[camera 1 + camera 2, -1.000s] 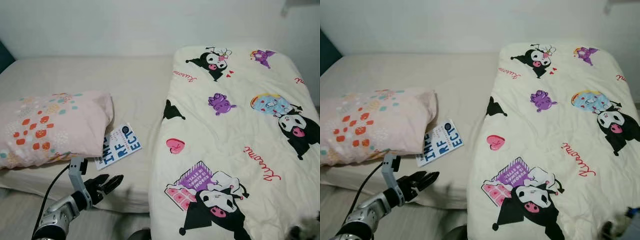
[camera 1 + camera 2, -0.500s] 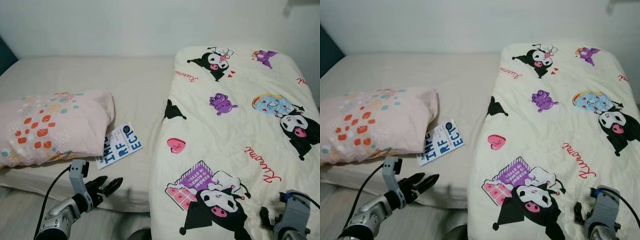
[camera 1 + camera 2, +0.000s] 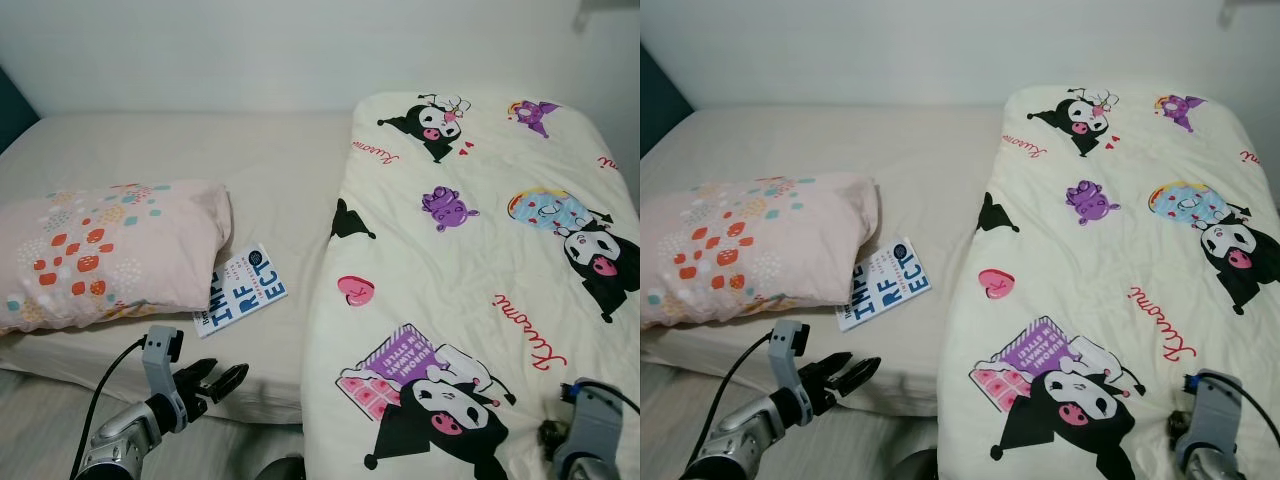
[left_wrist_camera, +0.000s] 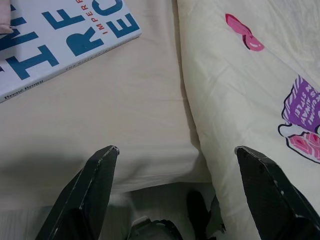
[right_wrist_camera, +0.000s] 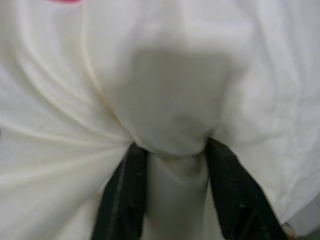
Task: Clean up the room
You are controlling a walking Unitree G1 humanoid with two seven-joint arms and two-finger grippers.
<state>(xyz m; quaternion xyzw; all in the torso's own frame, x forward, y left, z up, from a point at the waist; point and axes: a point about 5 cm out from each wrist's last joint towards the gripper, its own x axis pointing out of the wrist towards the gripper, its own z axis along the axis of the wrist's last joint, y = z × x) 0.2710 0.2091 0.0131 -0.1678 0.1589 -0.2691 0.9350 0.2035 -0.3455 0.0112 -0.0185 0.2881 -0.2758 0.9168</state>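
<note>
A cream cartoon-print quilt [image 3: 470, 250] covers the right half of the bed. My right gripper [image 5: 175, 147] is at the quilt's near edge, shut on a bunched fold of the fabric; its wrist [image 3: 590, 425] rises at the lower right. A white book with blue letters [image 3: 240, 290] lies on the sheet, partly tucked under a pink patterned pillow [image 3: 100, 250]. My left gripper [image 3: 215, 380] hovers open at the bed's front edge, just short of the book [image 4: 60, 40], with nothing between its fingers [image 4: 100, 170].
The beige mattress [image 3: 200, 150] runs back to a white wall. Bare sheet lies between the pillow and the quilt. Pale floor [image 3: 40, 420] shows below the bed's front edge at the left.
My right arm has come up into view at the lower right, with its gripper at the quilt's near edge. The left gripper has sunk a little along the bed's front edge.
</note>
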